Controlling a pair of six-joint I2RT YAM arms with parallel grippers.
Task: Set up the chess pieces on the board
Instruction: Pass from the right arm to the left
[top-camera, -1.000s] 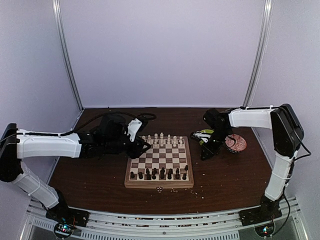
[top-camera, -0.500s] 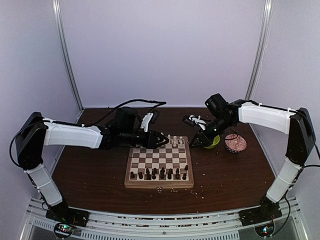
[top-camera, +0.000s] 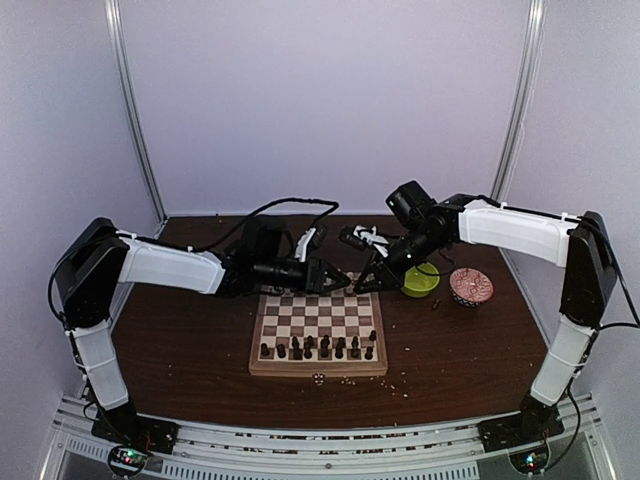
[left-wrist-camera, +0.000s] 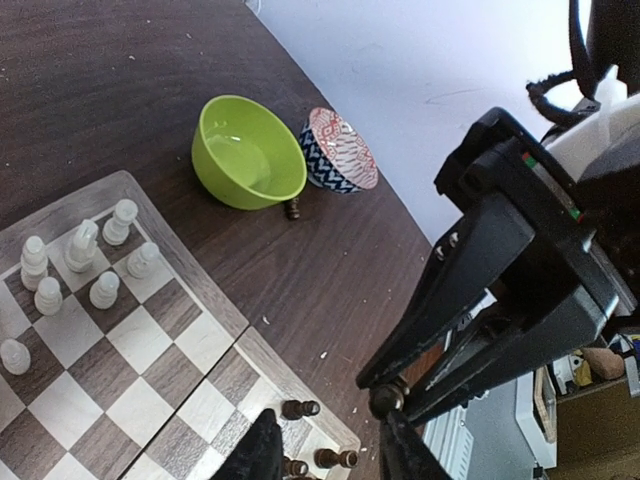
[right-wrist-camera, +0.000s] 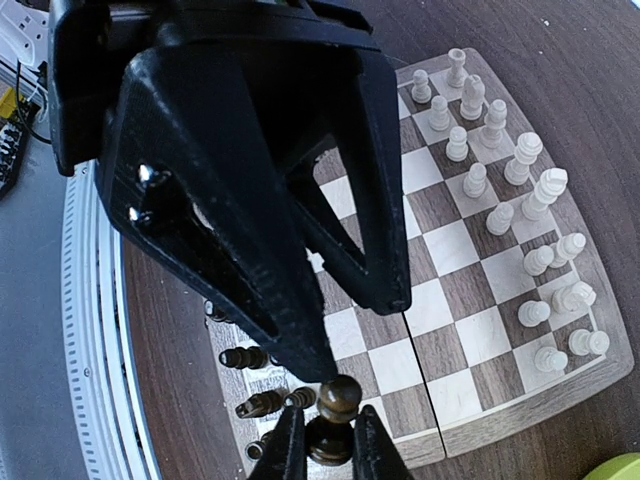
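We see the right tool (right-wrist-camera: 329, 430) pinching a shiny, round-topped dark brown chess piece (right-wrist-camera: 339, 397) at the bottom middle of its wrist view, over the checked wooden board (top-camera: 318, 369) on the dark tabletop (top-camera: 190, 350), while the left tool (left-wrist-camera: 328, 440) is spread.

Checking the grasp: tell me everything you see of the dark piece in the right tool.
The dark piece is a small turned figure, glossy dark brown like varnished wood, with a round head, a thin collar and a wider body below. It lies on its side, pinched at its lower body by the right tool, and is held above the board. One finger of the open left tool sits at its head; whether they touch cannot be told. Its base is hidden.
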